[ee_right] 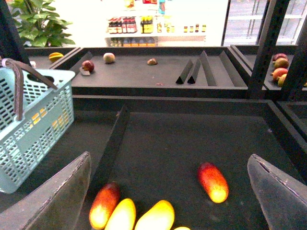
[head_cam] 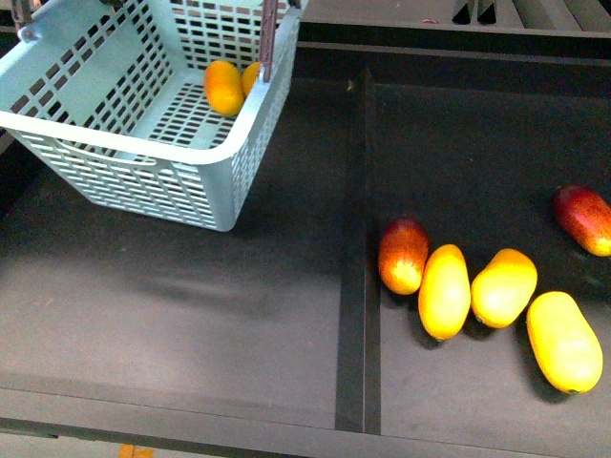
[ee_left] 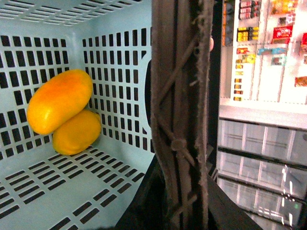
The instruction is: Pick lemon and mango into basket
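Observation:
The light blue-green basket (head_cam: pixel 143 143) hangs tilted at the upper left of the front view. My left gripper (ee_left: pixel 177 206) is shut on its brown handle (ee_left: pixel 180 96). Inside, a yellow-orange mango (ee_left: pixel 60 100) leans in a corner of the basket (ee_left: pixel 57 187); in the front view this mango (head_cam: pixel 224 88) sits by the far wall. Under it lies a second yellow-orange fruit (ee_left: pixel 76 133); I cannot tell whether it is the lemon. My right gripper (ee_right: pixel 169 158) is open, empty, above the right bin's fruit, with the basket (ee_right: pixel 33 129) off to one side.
The right bin holds three yellow mangoes (head_cam: pixel 445 291) (head_cam: pixel 503 286) (head_cam: pixel 563 341) and two red-blushed ones (head_cam: pixel 403 254) (head_cam: pixel 584 218). A raised divider (head_cam: pixel 355 239) separates the bins. The dark floor (head_cam: pixel 172 305) below the basket is bare. A back shelf (ee_right: pixel 144 72) carries scattered fruit.

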